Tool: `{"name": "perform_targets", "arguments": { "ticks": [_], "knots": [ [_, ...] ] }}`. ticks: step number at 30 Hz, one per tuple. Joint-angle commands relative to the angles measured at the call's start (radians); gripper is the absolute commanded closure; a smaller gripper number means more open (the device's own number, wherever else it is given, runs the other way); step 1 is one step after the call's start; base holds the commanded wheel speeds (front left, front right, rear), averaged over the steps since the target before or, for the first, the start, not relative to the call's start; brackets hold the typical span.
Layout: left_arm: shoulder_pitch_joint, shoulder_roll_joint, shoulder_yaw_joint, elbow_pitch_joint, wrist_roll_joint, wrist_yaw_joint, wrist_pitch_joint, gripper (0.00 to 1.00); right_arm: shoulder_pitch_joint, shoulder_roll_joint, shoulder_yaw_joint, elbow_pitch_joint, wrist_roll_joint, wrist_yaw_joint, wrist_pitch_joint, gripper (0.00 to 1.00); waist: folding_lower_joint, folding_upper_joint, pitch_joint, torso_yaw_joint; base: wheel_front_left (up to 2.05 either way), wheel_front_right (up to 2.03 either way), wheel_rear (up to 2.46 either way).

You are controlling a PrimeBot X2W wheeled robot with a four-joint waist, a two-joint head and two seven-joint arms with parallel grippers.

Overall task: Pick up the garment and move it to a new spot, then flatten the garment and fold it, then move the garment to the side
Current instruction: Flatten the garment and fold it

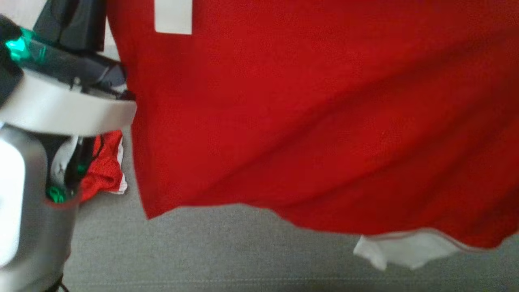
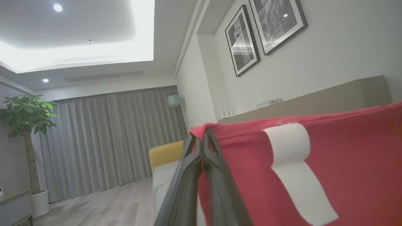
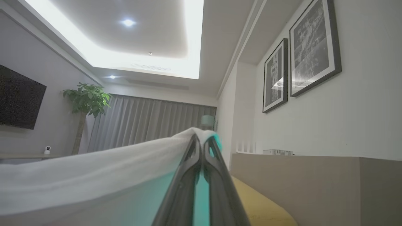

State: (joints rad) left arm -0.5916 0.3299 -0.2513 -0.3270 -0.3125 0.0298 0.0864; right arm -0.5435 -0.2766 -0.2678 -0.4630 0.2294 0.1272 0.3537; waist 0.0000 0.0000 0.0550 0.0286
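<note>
Left claw (image 2: 202,135) and right claw (image 3: 202,140) pinch the red white-striped fabric jersey (image 1: 304,121) hung above the grey cloth surface (image 1: 243,251); thin hem grips may slip, crumpling it.

Grey fabric surface (image 1: 227,251), a crumpled red mesh cloth (image 1: 103,170) (white-edged) at its left

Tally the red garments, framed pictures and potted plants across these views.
Red garments: 2, a large red fabric garment held up and a crumpled red mesh garment on the grey surface
Black-framed monochrome pictures: 2
Green leafy potted plant: 1
Total: 5
</note>
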Motion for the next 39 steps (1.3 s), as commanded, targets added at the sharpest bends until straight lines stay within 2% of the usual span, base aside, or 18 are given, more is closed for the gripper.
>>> {"name": "perform_targets", "arguments": {
  "ticks": [1, 5, 9, 16, 20, 24, 25, 31, 35, 39],
  "knots": [
    [-0.071, 0.021, 0.042, -0.005, -0.008, -0.005, 0.009, 1.0, -0.047, -0.02, 0.026, -0.004, 0.013, 0.003, 0.009, 1.0, 0.0, 0.0, 0.011, -0.001, 0.0, 0.0, 0.0],
    [-0.138, -0.011, 0.029, 0.093, -0.035, -0.02, -0.007, 1.0, -0.126, -0.025, 0.062, 0.103, 0.036, 0.003, 0.002, 1.0, 0.0, 0.0, 0.052, -0.001, 0.0, 0.0, 0.0],
    [-0.249, -0.057, 0.009, 0.275, -0.042, -0.04, -0.064, 1.0, -0.267, -0.023, 0.122, 0.271, 0.045, 0.003, -0.046, 1.0, 0.0, 0.0, 0.088, -0.002, 0.0, 0.0, 0.0],
    [-0.534, -0.122, 0.026, 0.719, -0.038, -0.069, -0.255, 1.0, -0.594, 0.044, 0.236, 0.691, 0.041, 0.003, -0.225, 1.0, 0.0, 0.0, 0.134, -0.025, 0.0, 0.0, 0.0],
    [-0.627, -0.158, 0.013, 0.943, -0.042, -0.098, -0.314, 1.0, -0.704, 0.094, 0.308, 0.931, 0.043, 0.003, -0.318, 1.0, 0.0, 0.0, 0.183, -0.04, 0.0, 0.0, 0.0],
    [-0.619, -0.188, 0.013, 1.157, -0.079, -0.127, -0.333, 1.0, -0.692, 0.143, 0.345, 1.132, 0.06, 0.003, -0.393, 1.0, 0.0, 0.0, 0.241, -0.048, 0.0, 0.0, 0.0],
    [-0.619, -0.188, 0.013, 1.157, -0.079, -0.127, -0.333, 1.0, -0.692, 0.143, 0.345, 1.132, 0.06, 0.003, -0.393, 1.0, 0.0, 0.0, 0.241, -0.048, 0.0, 0.0, 0.0],
    [-0.535, -0.226, 0.007, 1.409, -0.119, -0.15, -0.345, 1.0, -0.592, 0.183, 0.371, 1.389, 0.105, 0.003, -0.481, 1.0, 0.0, 0.0, 0.318, -0.042, 0.0, 0.0, 0.0],
    [-0.498, -0.241, 0.002, 1.464, -0.121, -0.154, -0.347, 1.0, -0.544, 0.198, 0.399, 1.483, 0.142, 0.003, -0.535, 1.0, 0.0, 0.0, 0.359, -0.044, 0.0, 0.0, 0.0],
    [-0.449, -0.245, 0.022, 1.457, -0.121, -0.148, -0.348, 1.0, -0.484, 0.205, 0.433, 1.51, 0.184, 0.003, -0.573, 1.0, 0.0, 0.0, 0.365, -0.045, 0.0, 0.0, 0.0]
  ]
}}
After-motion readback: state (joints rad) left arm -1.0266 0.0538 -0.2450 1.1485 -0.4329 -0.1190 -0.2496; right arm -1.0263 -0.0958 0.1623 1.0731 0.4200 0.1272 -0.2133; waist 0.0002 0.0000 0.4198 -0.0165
